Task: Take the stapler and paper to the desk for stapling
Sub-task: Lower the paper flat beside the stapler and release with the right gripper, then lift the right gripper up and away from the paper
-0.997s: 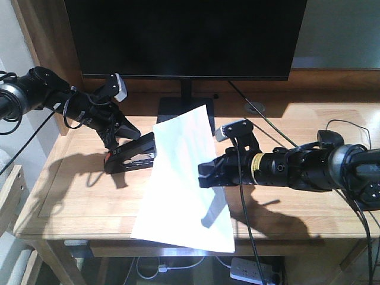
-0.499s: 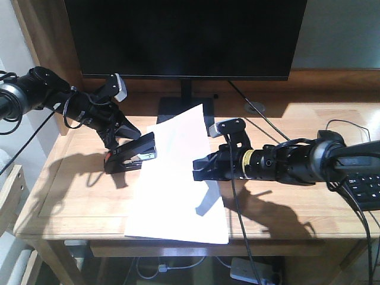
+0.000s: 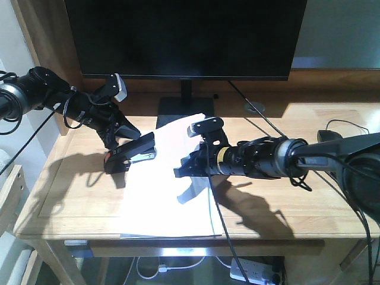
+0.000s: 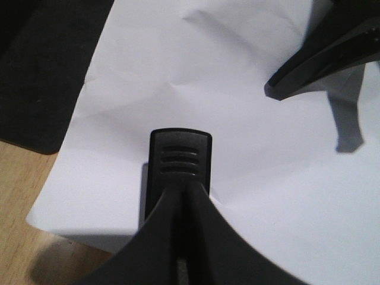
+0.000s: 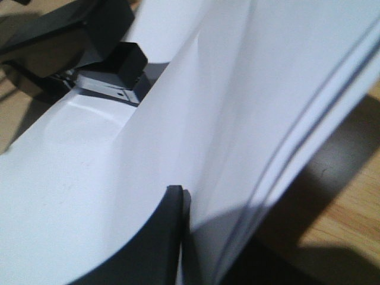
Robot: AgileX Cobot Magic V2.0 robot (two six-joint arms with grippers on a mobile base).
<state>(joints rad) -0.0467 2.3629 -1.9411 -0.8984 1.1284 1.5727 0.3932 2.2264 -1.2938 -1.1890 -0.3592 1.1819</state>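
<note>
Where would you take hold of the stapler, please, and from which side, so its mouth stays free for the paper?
I'd grip the stapler across its rear half, near the orange-red end, coming from above and behind. Its mouth with the silver magazine faces the paper, so that end should stay clear. The left pincer holds it about there.

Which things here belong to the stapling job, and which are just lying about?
For the job: stapler, paper, desk.
Lying about: monitor, power strip below the desk.
</note>
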